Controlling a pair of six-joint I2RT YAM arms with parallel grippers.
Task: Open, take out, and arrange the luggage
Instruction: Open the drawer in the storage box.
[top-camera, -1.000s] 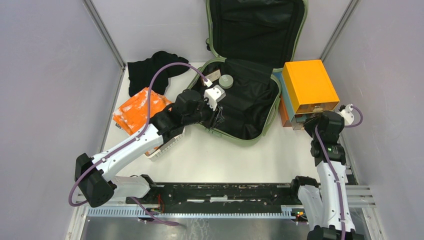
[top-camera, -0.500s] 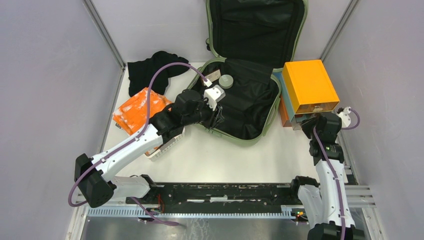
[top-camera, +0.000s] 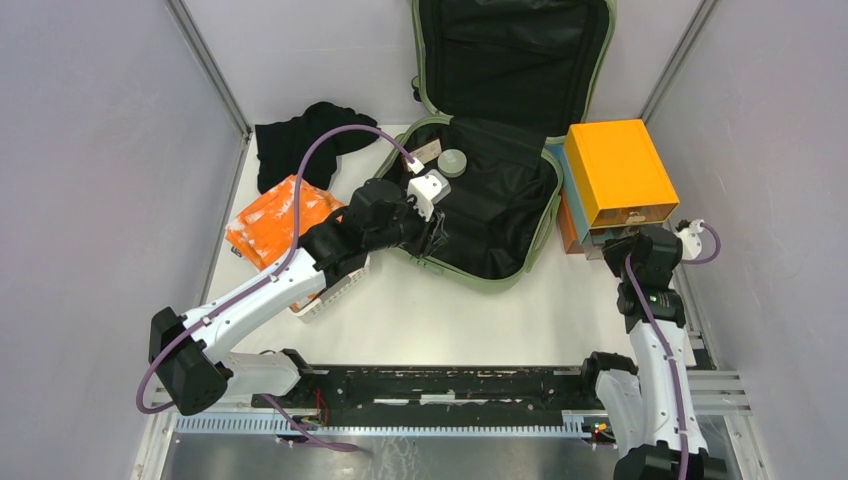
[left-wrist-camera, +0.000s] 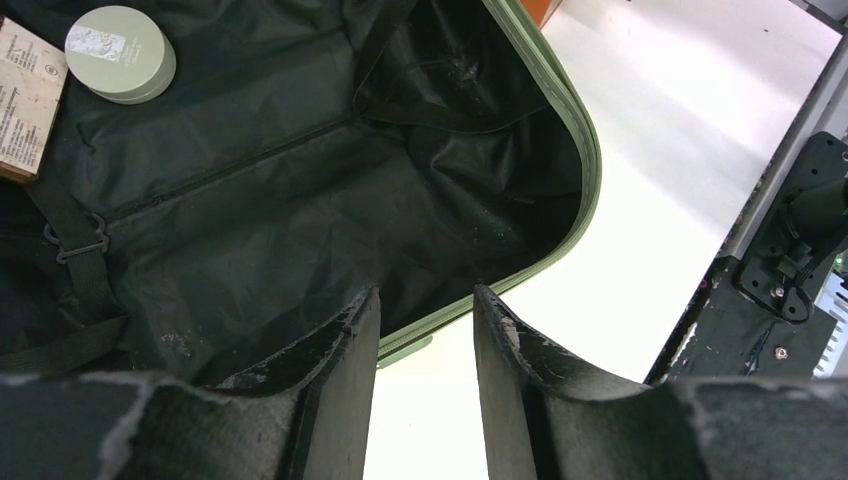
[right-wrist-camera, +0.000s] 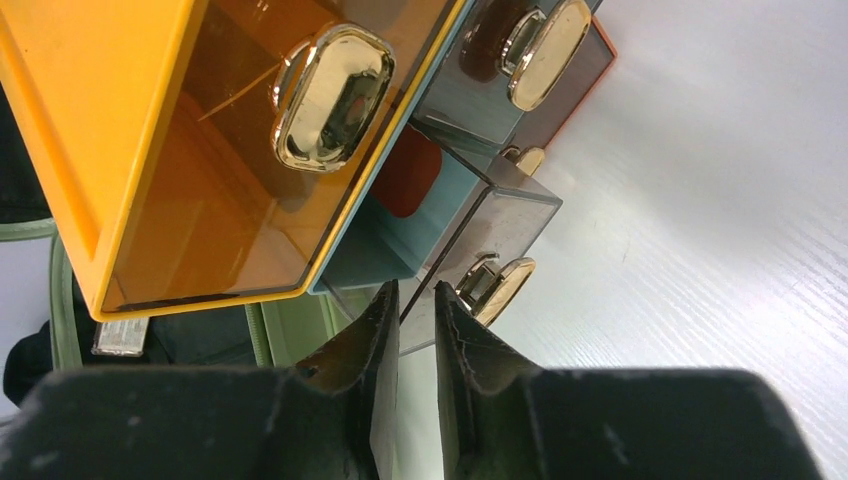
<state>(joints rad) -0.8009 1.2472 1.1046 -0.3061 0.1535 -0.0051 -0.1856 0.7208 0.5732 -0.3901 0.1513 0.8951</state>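
Top view: bright, even, diffuse light from overhead. The white table top (top-camera: 480, 300) shows only soft, short shadows under the arms. Black lining of the sage-green hard-shell suitcase (top-camera: 500, 205) goes near-featureless, esp. in the lid. Sharp throughout; walls lean w/ wide-angle.
Left wrist view: table blown out at right, lining dim, left gripper (left-wrist-camera: 425, 300) close to lens & soft.
Right wrist view: glare spots on the shiny gold oval knobs (right-wrist-camera: 333, 95); right gripper (right-wrist-camera: 412, 300) dark, blurred.

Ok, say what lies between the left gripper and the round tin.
Only black lining of the luggage, crossed by a seam; the left wrist view shows it.
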